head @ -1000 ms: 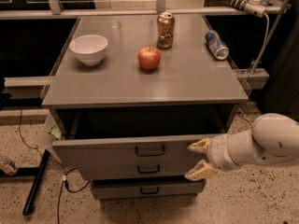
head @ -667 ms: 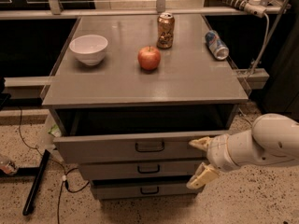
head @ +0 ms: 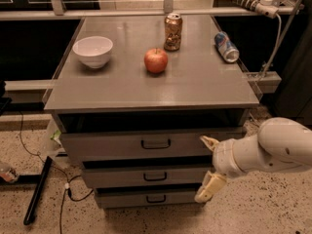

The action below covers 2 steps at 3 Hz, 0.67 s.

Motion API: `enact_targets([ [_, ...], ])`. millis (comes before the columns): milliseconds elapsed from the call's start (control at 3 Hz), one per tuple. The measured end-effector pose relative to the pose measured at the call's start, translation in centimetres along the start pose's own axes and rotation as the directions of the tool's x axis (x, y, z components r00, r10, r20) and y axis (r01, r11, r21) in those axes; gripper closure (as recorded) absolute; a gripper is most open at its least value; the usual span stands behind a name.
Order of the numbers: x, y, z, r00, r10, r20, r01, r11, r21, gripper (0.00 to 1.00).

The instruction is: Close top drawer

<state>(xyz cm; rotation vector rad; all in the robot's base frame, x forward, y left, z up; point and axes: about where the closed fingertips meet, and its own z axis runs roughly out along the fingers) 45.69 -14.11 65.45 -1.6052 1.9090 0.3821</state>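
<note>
Bowl [head: 92,51], apple [head: 156,60], upright can [head: 173,31], tipped can [head: 226,47] sat on table [head: 195,84]. Top drawer [head: 112,144] stood slightly out under front edge. My gripper [head: 201,168], spread wide and empty, hung before its right end.

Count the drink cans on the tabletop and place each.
2. The upright can stands at the back, behind the apple; the tipped can lies near the right edge. None seem hidden. The open claw is below, by the top drawer's right end.
</note>
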Motion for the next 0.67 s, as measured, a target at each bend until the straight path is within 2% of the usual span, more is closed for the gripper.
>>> enact_targets([
  [333, -1.22, -2.41, 1.50, 1.000, -0.015, -0.018, 0.015, 0.9997, 0.017, 0.00],
  [667, -1.22, -2.41, 1.50, 1.000, -0.015, -0.018, 0.015, 0.9997, 0.017, 0.00],
])
